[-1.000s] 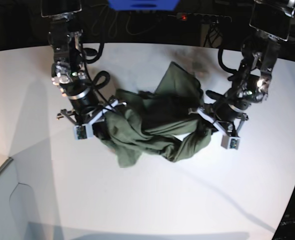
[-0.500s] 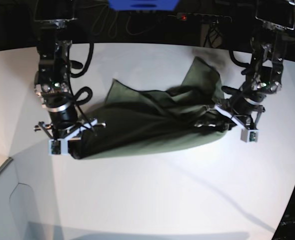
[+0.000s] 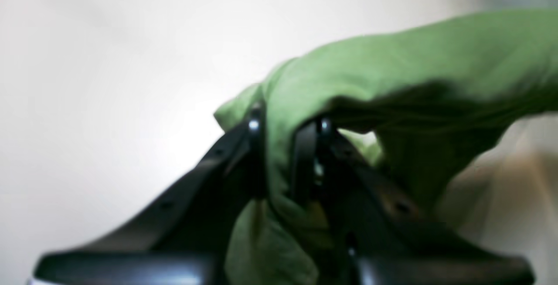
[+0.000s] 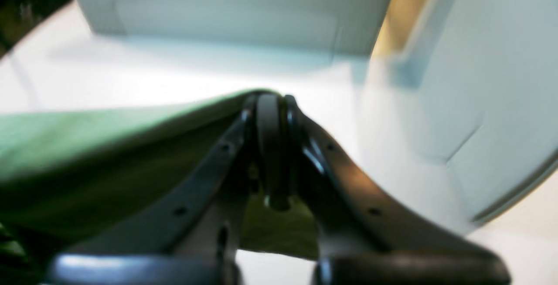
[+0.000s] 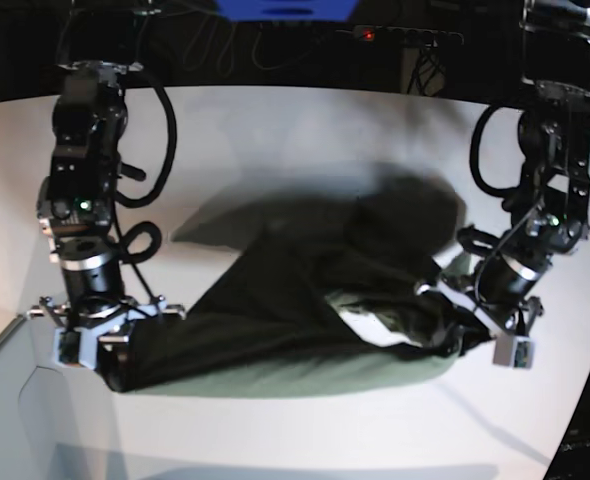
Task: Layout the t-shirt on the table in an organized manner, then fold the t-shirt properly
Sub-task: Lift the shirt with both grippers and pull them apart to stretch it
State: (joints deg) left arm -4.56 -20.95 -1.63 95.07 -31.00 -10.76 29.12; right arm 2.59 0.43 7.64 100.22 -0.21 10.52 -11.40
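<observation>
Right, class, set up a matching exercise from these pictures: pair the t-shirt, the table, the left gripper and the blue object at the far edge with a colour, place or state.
Column one:
1. t-shirt
2. table
3. left gripper
4. blue object

Column two:
A. matte white
B. top edge of the base view, beyond the table
C. olive green, stretched between both arms
D. shut on a bunch of green cloth

Pairs: 1-C, 2-A, 3-D, 4-B
</observation>
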